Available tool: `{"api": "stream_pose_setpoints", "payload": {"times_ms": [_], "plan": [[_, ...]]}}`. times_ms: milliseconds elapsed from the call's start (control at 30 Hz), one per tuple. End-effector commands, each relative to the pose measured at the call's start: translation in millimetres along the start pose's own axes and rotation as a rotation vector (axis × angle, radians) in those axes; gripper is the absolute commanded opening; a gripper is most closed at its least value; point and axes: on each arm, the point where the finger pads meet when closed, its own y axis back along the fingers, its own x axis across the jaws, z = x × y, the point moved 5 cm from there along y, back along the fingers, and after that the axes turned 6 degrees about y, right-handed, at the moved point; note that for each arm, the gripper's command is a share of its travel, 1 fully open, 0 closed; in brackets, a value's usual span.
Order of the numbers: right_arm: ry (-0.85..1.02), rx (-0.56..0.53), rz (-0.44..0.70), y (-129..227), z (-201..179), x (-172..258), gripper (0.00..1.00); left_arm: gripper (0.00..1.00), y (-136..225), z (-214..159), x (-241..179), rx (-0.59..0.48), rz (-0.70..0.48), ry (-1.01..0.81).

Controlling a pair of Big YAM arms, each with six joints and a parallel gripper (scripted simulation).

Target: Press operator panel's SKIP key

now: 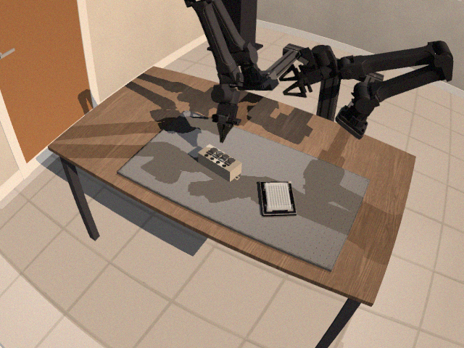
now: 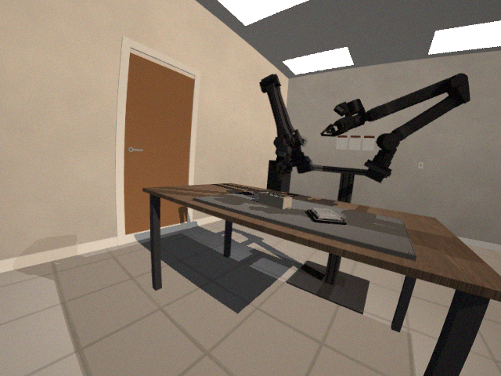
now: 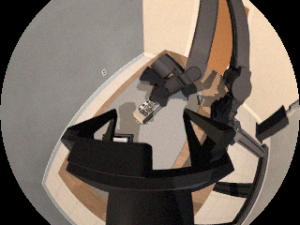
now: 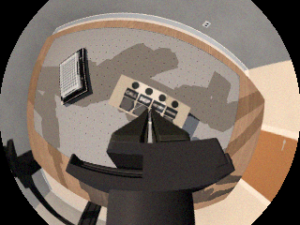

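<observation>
The operator panel is a beige box on the grey mat. Its round lamps all look dark. In the right wrist view, the CALL label is at the left end of the row. The label beside it is short and blurred, seemingly SKIP; the other two are unreadable. My right gripper is shut and empty, pointing down above the key side of the panel; its fingers hide part of the keys. My left gripper is open and empty, raised behind the table.
A black tray with a white ribbed block lies on the mat, beyond the panel's CALL end. A small metallic object lies behind the mat, near the right arm. The left arm stays off the table.
</observation>
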Motion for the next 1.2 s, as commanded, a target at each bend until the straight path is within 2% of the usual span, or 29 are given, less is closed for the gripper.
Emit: {"api": "stream_pose_setpoints", "payload": {"times_ms": [0, 67, 133, 300, 600, 800, 1167], "plan": [[0.252, 0.057, 0.06, -6, 12, -9, 0.0, 1.0, 0, 32, 0, -0.047, 0.005, 0.005], [0.358, 0.093, 0.105, -7, 14, -9, 0.0, 1.0, 0, 32, 0, -0.047, 0.005, 0.005], [0.358, 0.093, 0.105, -7, 14, -9, 0.0, 1.0, 0, 32, 0, -0.047, 0.005, 0.005], [0.664, 0.2, 0.235, -14, 14, 5, 0.0, 1.0, 0, 32, 0, -0.047, 0.005, 0.005], [1.073, 0.36, 0.401, -26, 21, 13, 0.0, 1.0, 0, 32, 0, -0.047, 0.005, 0.005], [1.124, 0.4, 0.419, -29, 22, 15, 0.0, 1.0, 0, 32, 0, -0.047, 0.005, 0.005], [1.078, 0.406, 0.404, -41, 18, 9, 0.0, 1.0, 0, 32, 0, -0.047, 0.005, 0.005]]}}
